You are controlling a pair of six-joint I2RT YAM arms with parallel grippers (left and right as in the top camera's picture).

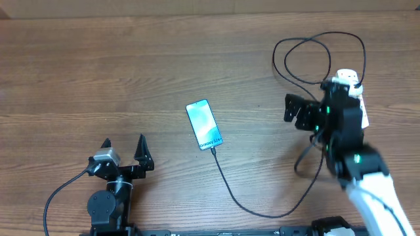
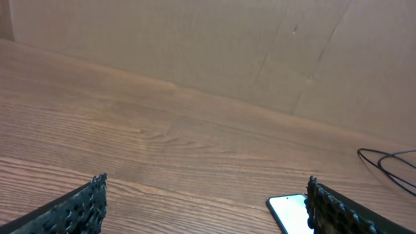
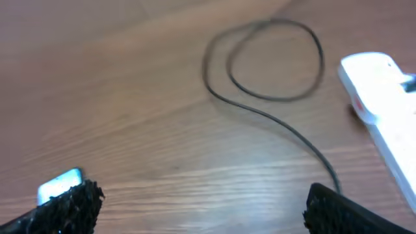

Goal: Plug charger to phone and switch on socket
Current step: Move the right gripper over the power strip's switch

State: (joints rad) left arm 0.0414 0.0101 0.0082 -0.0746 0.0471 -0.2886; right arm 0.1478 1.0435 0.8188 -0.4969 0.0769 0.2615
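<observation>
Overhead view is showing the phone (image 1: 204, 124) lying flat on the wooden table (image 1: 98, 72), a slim rectangle with a light blue-teal screen glowing inside black edges; small dark text is sitting near its lower end, too small to read surely. The charger (image 1: 231, 189), a thin black cable, is meeting that lower end of the phone and trailing away to the phone's right, coiling in loose loops beyond it. The socket (image 1: 348, 77), a white strip with a red mark, is lying well right of the phone, partly under the right arm. The right gripper (image 1: 290, 109) is hovering between phone and socket, spread wide and empty. The left gripper (image 1: 123, 139), left of the phone, is likewise gaping, holding nothing.
</observation>
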